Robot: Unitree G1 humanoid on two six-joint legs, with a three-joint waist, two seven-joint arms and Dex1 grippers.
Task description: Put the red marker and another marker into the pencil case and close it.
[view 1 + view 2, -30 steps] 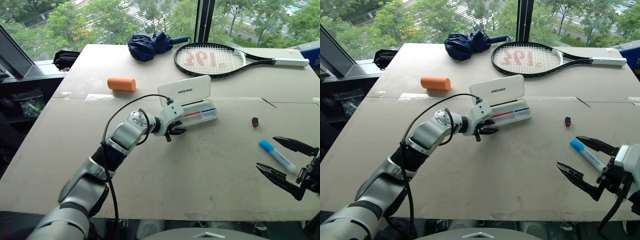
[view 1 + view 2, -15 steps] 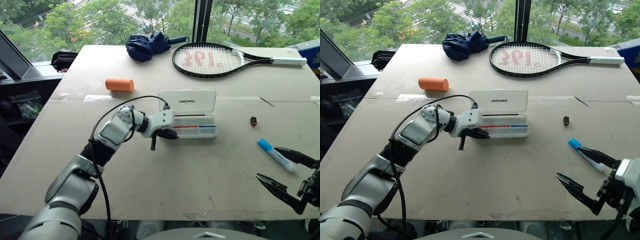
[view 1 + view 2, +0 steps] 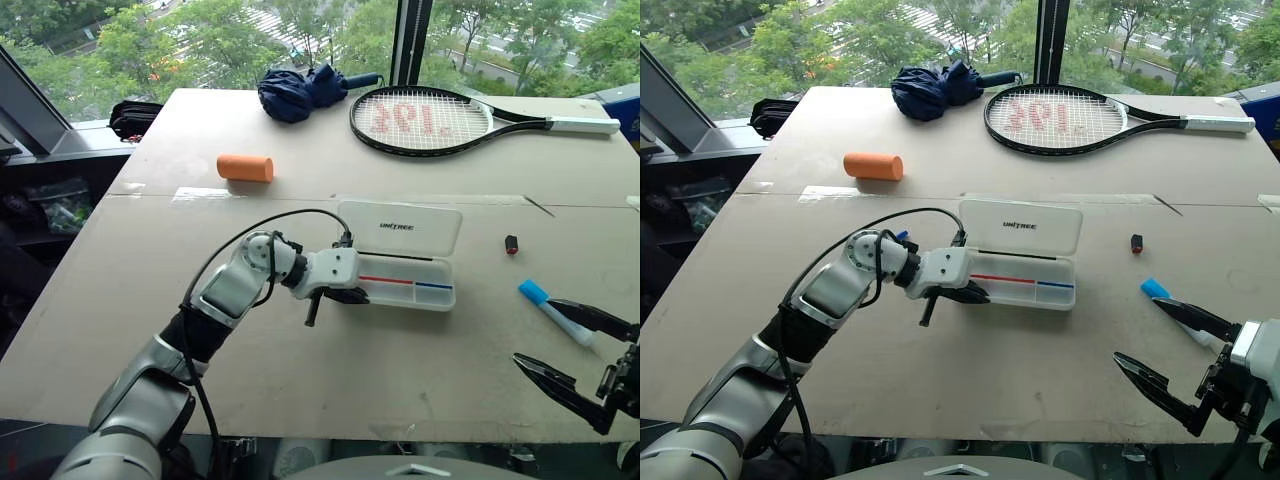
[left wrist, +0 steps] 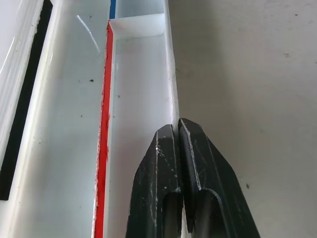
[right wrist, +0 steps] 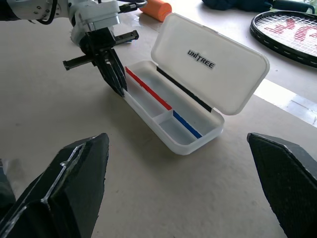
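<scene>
Your left gripper (image 4: 178, 130) is clenched on the near wall of the open pencil case (image 3: 405, 285), likely to position it mid-counter (image 3: 330, 370). Your right gripper (image 3: 572, 352) waits released beside the blue-capped marker (image 3: 553, 311), ready to grasp.

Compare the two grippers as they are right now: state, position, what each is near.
The left gripper is shut, pinching the front wall of the open pencil case; the right gripper is open and holds nothing.
The left gripper sits mid-table at the case's end; the right gripper hovers near the table's near edge, by the blue-capped marker.
Both have two black fingers.
</scene>
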